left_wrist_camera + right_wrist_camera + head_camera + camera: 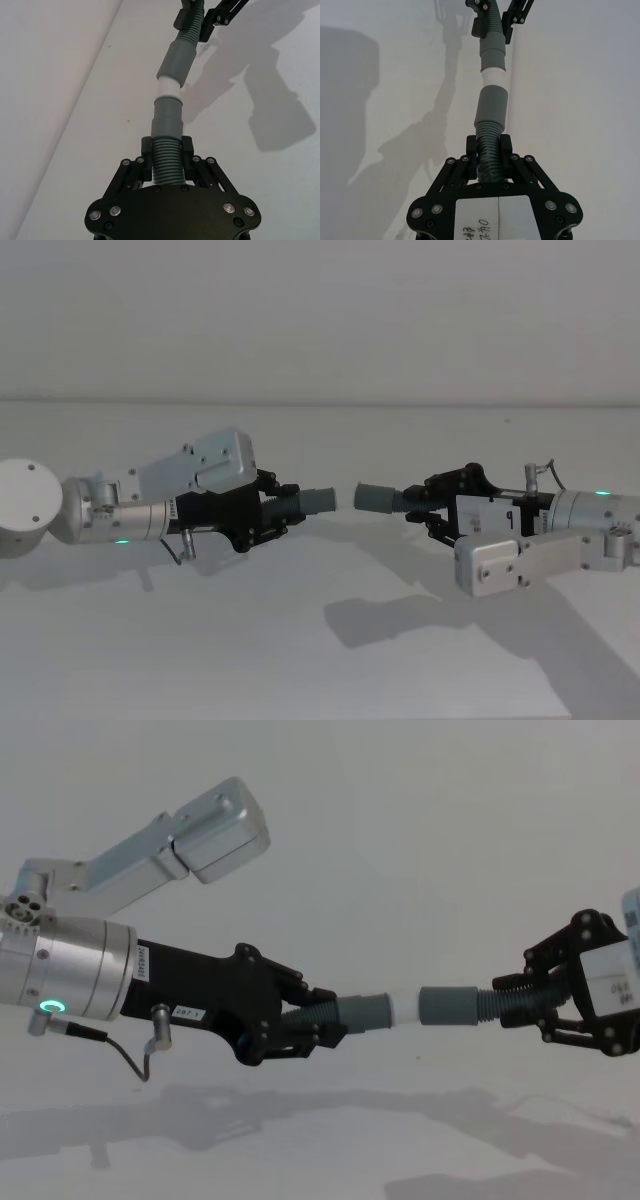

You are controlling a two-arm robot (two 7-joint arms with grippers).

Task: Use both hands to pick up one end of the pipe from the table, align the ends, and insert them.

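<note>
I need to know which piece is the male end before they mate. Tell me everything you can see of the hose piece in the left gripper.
The hose piece in the left gripper is a short dark-grey corrugated tube, clamped at its ribs between the black fingers. It ends in a smooth grey cuff with a narrower white tip. Held above the table, it points at the other piece's plain grey cuff; a small gap shows in the head view.

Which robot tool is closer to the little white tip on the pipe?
Left. The left tool holds the piece carrying the white tip; the right tool holds the facing piece, beyond its grey cuff.
</note>
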